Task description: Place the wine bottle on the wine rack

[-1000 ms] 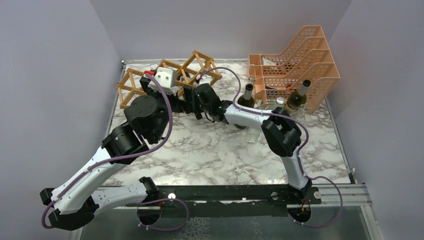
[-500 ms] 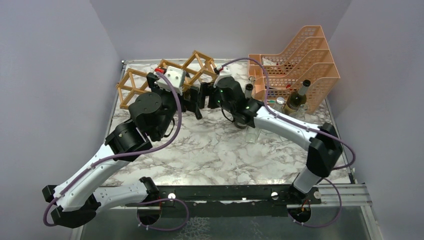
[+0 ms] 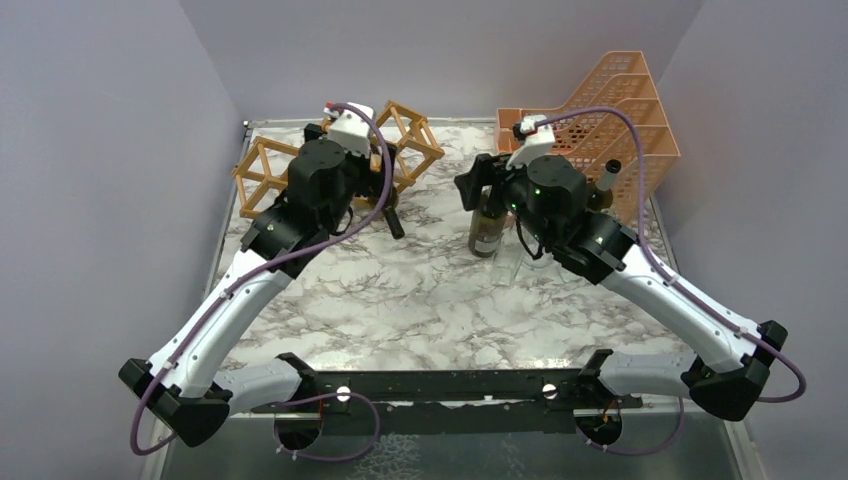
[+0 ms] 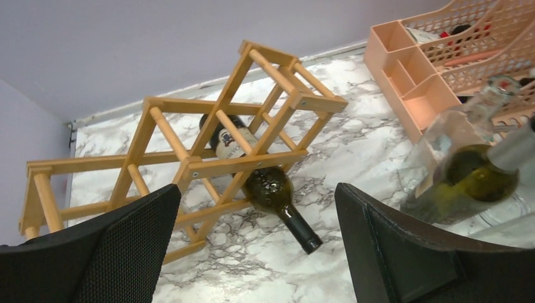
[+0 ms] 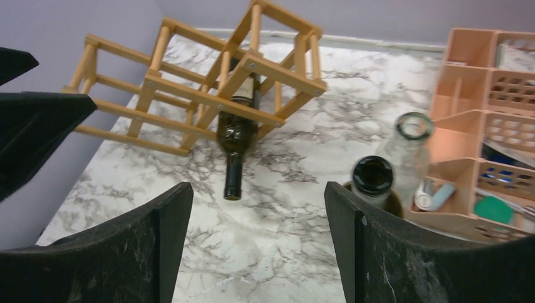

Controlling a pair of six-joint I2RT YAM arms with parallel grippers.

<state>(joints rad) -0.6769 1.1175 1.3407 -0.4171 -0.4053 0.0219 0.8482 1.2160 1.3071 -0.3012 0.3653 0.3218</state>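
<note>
Wine bottle (image 4: 270, 188) lies in wine rack (image 4: 246, 162), label unreadable; left tool (image 4: 252, 208), right tool (image 5: 257, 196) gape wide.

I count 1 wooden wine rack (image 4: 189, 167), 1 peach mesh organiser (image 3: 610, 110), and 5 bottles: 1 lying wine bottle (image 4: 268, 186), 1 standing dark bottle (image 3: 487, 228), 2 clear bottles (image 5: 407, 145), 1 pale-topped bottle (image 3: 607, 175).

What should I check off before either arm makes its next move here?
1. Wine bottle lies in a wine rack cell, neck poking out: ok.
2. Bottle pushed fully home: cannot tell.
3. Left end effector open, empty: ok.
4. Right end effector open, empty: ok.
5. Right end effector clear of the open dark bottle and clear glass bottle just below it: cannot tell.
</note>
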